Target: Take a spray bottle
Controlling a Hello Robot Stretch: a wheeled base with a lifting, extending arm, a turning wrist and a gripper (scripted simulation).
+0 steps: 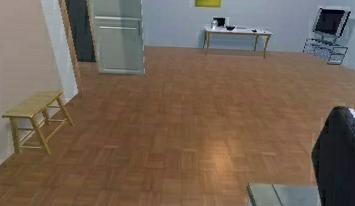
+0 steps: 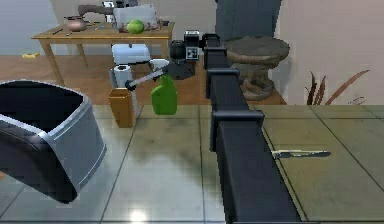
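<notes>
Green spray bottle point(image 2: 164, 98) stands upright on the grey tiled tabletop point(image 2: 160, 175), long axis vertical, narrow head on top. It is near the tabletop's far edge. A brown bottle point(image 2: 122, 108) stands just beside it toward the arm side view's left, with a white paper roll point(image 2: 122, 75) behind that one.

Arm point(image 2: 235, 140) reaches up the picture. Claw point(image 2: 145, 80) sits at its far end, fingers slanting down toward the view's left. The fingers cross just above the spray bottle's head, tips ending between it and the paper roll. Depth not resolvable: cannot tell whether the claw is over, behind or touching the bottle. Finger spacing not readable. Cannot tell whether it has hold of anything, since the bottle stands on the tabletop right at the claw.

Judgement: the deciding relation is that the bottle lies lower than the fingertips and slightly toward the view's right. A grasp likely needs the claw brought down to the bottle's body, one finger either side of the upright axis. Risk: the brown bottle could be knocked. Knife point(image 2: 300, 154) lies well apart, on the arm's other side.
</notes>
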